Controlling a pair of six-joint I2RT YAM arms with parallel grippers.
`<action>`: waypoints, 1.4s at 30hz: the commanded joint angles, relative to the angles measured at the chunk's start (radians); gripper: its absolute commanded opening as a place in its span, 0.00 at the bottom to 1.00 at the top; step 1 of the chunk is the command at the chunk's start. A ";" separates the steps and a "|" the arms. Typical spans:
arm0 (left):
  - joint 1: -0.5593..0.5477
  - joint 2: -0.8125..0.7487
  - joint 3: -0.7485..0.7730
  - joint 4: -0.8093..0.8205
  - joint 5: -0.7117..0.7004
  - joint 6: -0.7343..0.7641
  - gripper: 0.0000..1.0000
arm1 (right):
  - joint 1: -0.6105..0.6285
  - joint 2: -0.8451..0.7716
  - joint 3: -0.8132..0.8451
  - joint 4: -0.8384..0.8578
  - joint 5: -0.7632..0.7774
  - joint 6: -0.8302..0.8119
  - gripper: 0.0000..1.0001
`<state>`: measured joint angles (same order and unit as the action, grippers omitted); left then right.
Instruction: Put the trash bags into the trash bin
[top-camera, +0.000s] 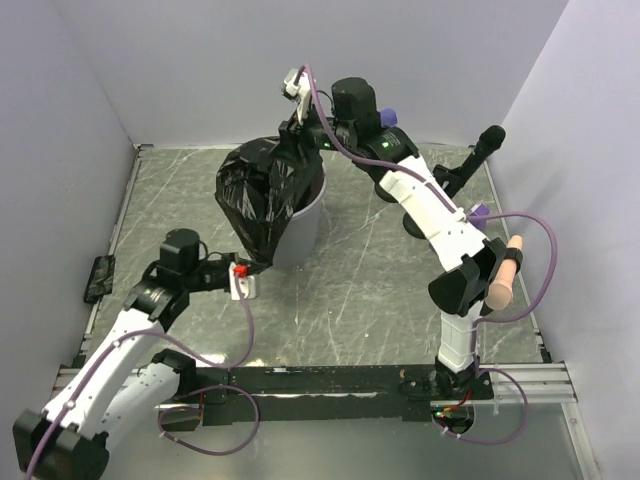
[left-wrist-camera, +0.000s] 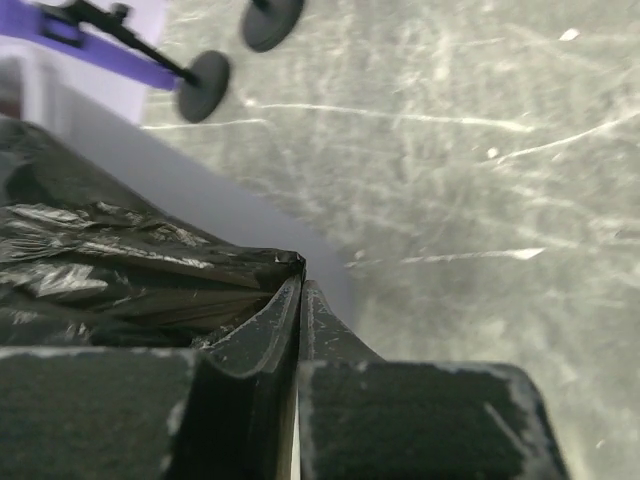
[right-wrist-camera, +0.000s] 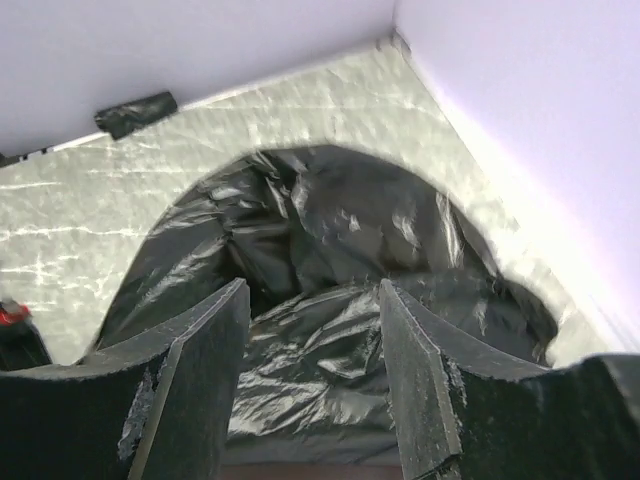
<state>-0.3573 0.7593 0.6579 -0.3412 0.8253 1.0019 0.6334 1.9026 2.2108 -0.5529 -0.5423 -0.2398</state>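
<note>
Now: left gripper (left-wrist-camera: 300, 288) jaws are pressed together, pinching a corner of the black bag (left-wrist-camera: 120, 265) at their tips. From above, this pinch sits low on the bag, at the near-left side of the bin (top-camera: 300, 232). Right gripper (right-wrist-camera: 312, 305) jaws stand wide apart, directly over the bag on the bin's far side. Crumpled film shows between and below the fingers, loose. Bag bulges above the rim and hangs down the bin's left wall, covering most of the mouth. Bin stands upright on the table (top-camera: 400, 290), left of centre, in the far half. Small black bundle (top-camera: 98, 278) lies at the left table edge, well apart from the bin.
</note>
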 joint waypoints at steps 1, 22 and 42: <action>-0.054 0.064 0.014 0.162 0.000 -0.138 0.08 | 0.049 -0.045 -0.037 -0.055 0.108 0.152 0.63; -0.054 -0.222 0.141 -0.174 -0.437 -0.690 0.73 | 0.155 -0.089 -0.171 -0.157 0.470 0.290 0.63; -0.054 -0.152 0.246 0.020 -0.891 -0.695 0.80 | 0.167 0.026 -0.051 -0.216 0.463 0.343 0.59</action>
<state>-0.4091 0.5629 0.8547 -0.4564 0.1314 0.3161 0.7879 1.9369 2.1338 -0.7452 -0.1085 0.0822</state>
